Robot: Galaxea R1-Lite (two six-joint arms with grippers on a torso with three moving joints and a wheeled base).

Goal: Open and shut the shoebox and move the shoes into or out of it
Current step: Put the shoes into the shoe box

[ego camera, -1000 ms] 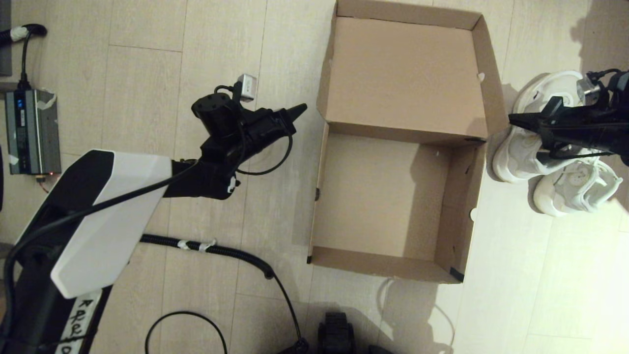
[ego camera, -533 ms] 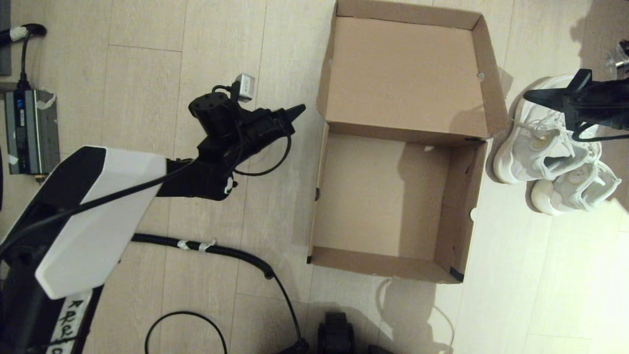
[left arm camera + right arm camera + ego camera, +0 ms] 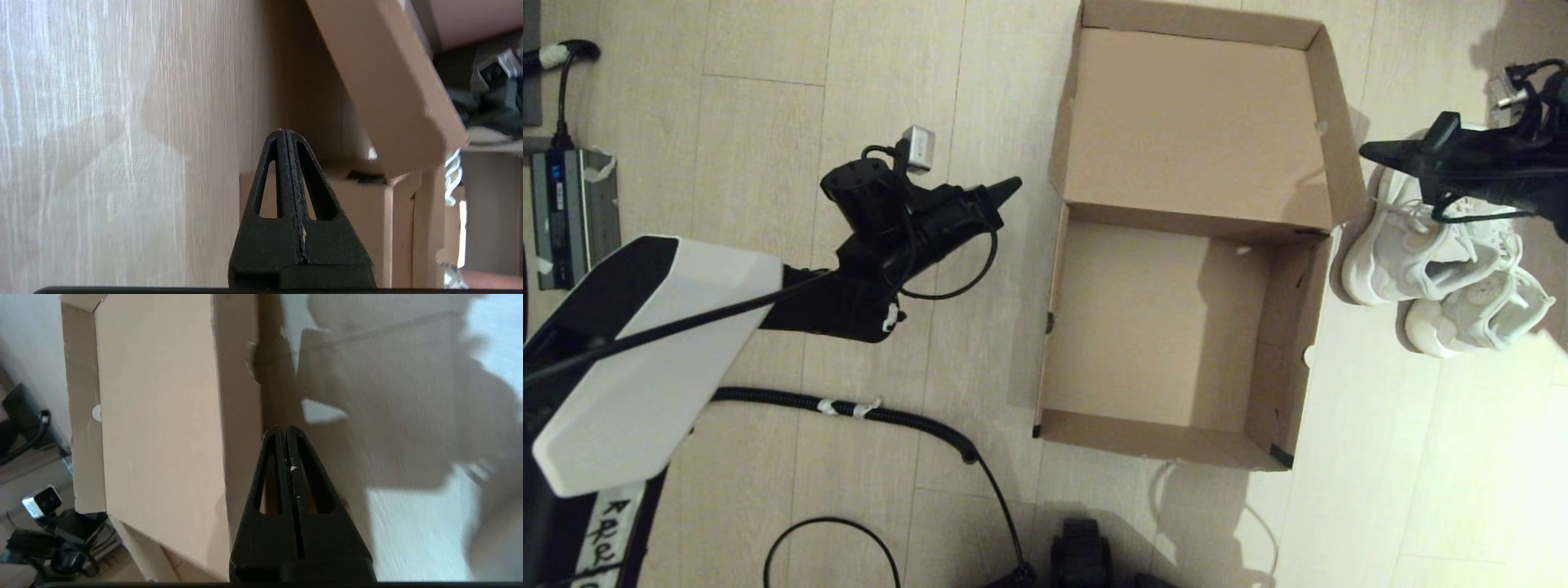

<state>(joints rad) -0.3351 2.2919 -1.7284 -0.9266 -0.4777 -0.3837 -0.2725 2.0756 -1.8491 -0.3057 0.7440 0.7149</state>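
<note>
Shoebox [image 3: 1168, 327] lies open on the floor [image 3: 768, 82] ahead of me, lid [image 3: 1201, 122] hinged back on the far side. Tray holds nothing; lid interior bare. Black tape shows on two near corners.

Count: one shoebox, two shoes [image 3: 1437, 261], both outside the box, side by side on the floor just beside its right wall.

My left gripper [image 3: 1005, 189] hangs above the floor to the box's left, apart from it, tips pointing toward the lid hinge; its jaws are pressed together, nothing between them. My right gripper [image 3: 1376, 150] hovers over the far shoe, near the lid's right edge; jaws likewise pressed together, empty.

One grey power unit [image 3: 574, 216] sits at far left.
</note>
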